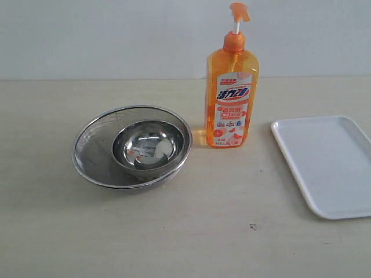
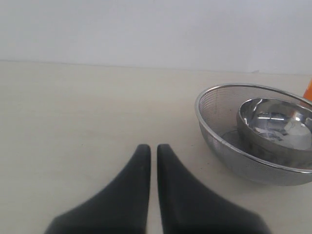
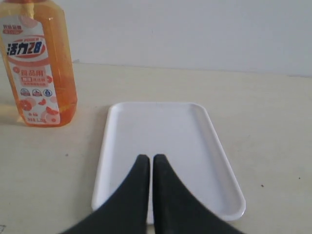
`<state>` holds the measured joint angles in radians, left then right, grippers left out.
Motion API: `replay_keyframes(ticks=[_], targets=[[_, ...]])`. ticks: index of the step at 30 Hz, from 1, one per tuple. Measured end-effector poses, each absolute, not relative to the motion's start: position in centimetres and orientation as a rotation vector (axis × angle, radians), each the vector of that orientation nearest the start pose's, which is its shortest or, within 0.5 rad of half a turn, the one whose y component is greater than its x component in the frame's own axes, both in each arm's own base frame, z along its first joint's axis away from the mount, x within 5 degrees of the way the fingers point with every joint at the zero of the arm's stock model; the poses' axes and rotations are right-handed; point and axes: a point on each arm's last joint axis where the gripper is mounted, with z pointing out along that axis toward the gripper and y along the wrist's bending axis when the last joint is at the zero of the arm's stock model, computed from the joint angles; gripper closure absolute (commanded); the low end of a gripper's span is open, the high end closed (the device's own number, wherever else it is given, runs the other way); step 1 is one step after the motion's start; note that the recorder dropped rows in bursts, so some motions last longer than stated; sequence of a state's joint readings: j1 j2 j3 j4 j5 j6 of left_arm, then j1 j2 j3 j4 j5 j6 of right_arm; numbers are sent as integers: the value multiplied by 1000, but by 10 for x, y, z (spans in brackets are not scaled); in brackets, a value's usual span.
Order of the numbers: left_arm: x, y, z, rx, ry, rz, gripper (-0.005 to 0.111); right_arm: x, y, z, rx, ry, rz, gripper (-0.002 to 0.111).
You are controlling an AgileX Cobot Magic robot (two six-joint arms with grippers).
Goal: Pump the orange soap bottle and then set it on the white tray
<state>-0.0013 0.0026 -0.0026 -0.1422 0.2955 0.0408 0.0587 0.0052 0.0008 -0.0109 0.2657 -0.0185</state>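
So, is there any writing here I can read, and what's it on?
"活力28": blue lettering on the label of the orange soap bottle.
Smaller print on that label: too blurred to read.
The white tray and the steel bowls: no text.

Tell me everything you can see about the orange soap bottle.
The orange soap bottle is tall, rectangular, translucent orange plastic, with an orange pump head raised on a white stem and a white-and-red label with blue lettering. It stands upright on the table, between the steel bowls and the white tray, touching neither. Nothing grips it.
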Motion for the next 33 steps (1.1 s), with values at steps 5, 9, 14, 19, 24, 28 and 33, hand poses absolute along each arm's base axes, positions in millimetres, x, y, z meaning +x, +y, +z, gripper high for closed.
replay_keyframes(ticks=[5, 9, 14, 19, 24, 28, 33], targets=[[55, -4, 187, -54, 1776, -106, 102, 56, 3, 197, -72, 1663, 21, 108], [55, -4, 187, -54, 1776, -106, 102, 57, 3, 205, -68, 1572, 22, 108], [55, -4, 187, -54, 1776, -106, 102, 57, 3, 212, -66, 1495, 24, 108], [55, -4, 187, -54, 1776, -106, 102, 56, 3, 219, -63, 1415, 25, 108], [55, -4, 187, -54, 1776, -106, 102, 55, 3, 224, -67, 1402, 20, 108], [55, -4, 187, -54, 1776, -106, 102, 52, 3, 243, -64, 1356, 20, 108], [55, -4, 187, -54, 1776, -106, 102, 57, 3, 269, -65, 1358, 20, 108]])
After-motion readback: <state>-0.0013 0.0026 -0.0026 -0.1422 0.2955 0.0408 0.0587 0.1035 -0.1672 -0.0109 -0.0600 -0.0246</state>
